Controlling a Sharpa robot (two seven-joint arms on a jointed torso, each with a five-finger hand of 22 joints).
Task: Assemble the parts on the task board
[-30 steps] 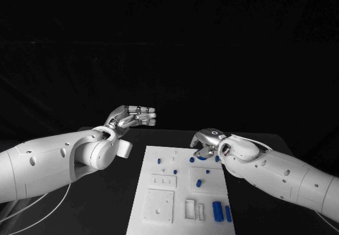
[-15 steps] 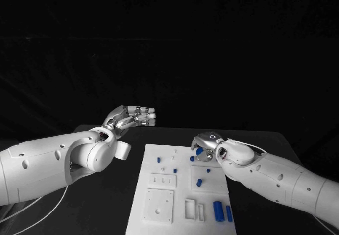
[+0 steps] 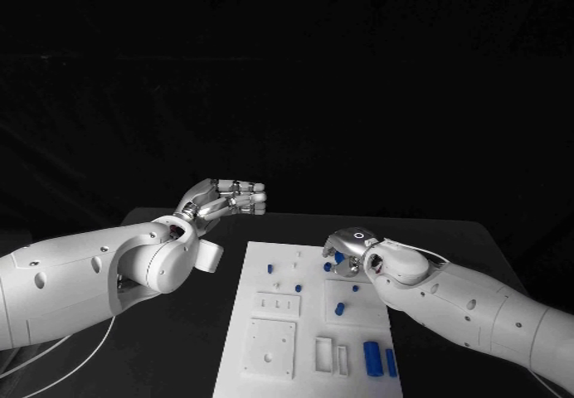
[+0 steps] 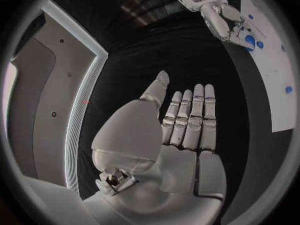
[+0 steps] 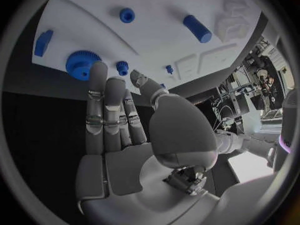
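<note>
right hand (image 5: 119, 130) is down low, mostly closed, beside blue gear (image 5: 81, 65).

Pretty dark setup overall: the tabletop (image 3: 179, 348) is matte black and behind it hangs a black backdrop (image 3: 287, 99) with faint folds, like cloth. From the left wrist view there's a grey wall panel (image 4: 53, 90) with a thin bright light strip (image 4: 87, 100) running along its edge. The right wrist view catches a cluttered spot of equipment (image 5: 253, 85) off to the side, too small to make out
</note>
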